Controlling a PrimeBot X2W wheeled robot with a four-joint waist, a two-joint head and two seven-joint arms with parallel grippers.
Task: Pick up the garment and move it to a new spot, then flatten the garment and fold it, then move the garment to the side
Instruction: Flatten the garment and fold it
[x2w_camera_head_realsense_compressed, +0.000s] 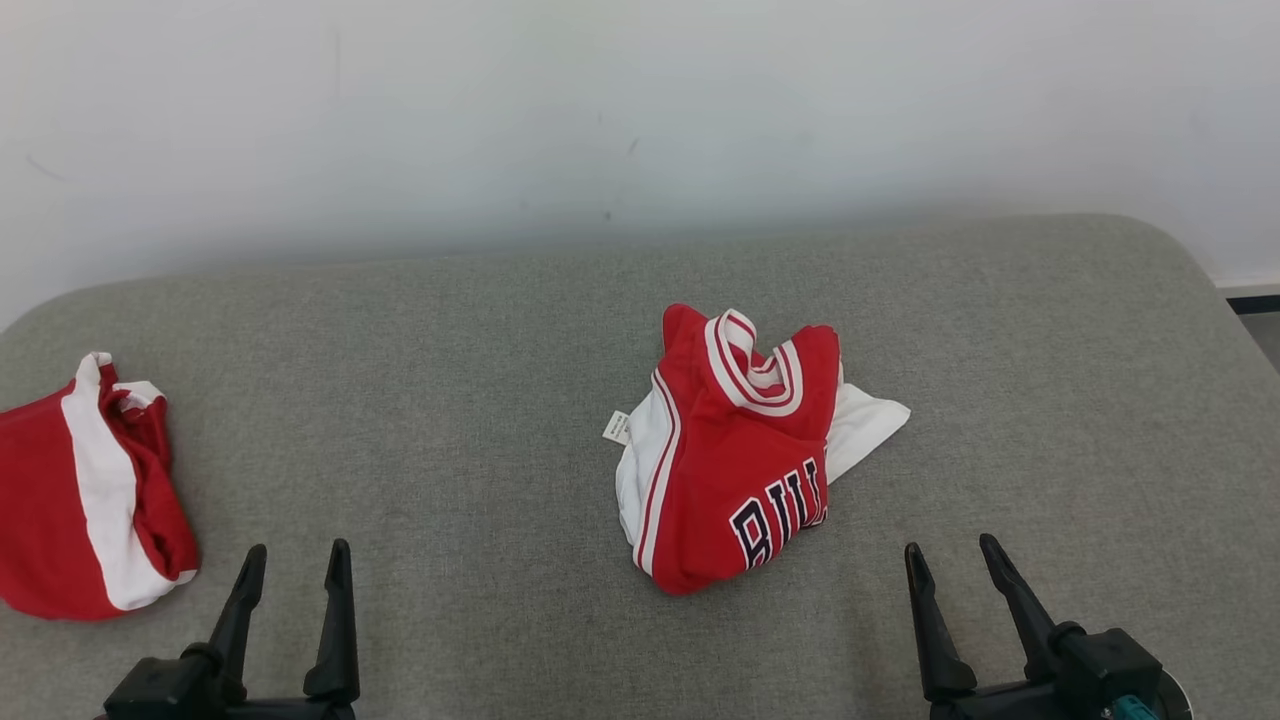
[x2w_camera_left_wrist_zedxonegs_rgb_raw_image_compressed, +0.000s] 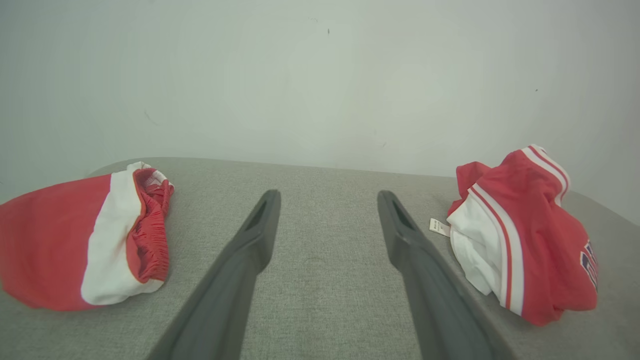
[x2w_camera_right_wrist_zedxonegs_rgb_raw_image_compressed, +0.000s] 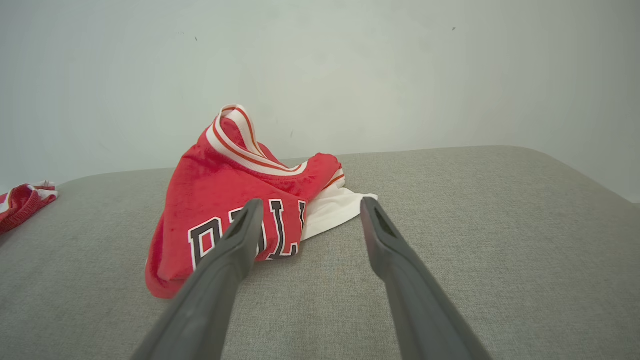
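1 red jersey (x2w_camera_head_realsense_compressed: 735, 470), white-trimmed with dark lettering, is lying crumpled just right of the middle of the grey bench (x2w_camera_head_realsense_compressed: 450, 400). 1 pair of red-and-white shorts (x2w_camera_head_realsense_compressed: 90, 490) is lying at the left edge. The left claw (x2w_camera_head_realsense_compressed: 297, 548) and right claw (x2w_camera_head_realsense_compressed: 950, 543), 2 altogether, are hovering near, both gaping wide, empty.

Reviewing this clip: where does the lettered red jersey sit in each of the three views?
Head view: jersey just right of centre on the grey surface.
Left wrist view: jersey at the far right.
Right wrist view: jersey left of centre.
Shared landmark: red-and-white shorts, far left in every view.
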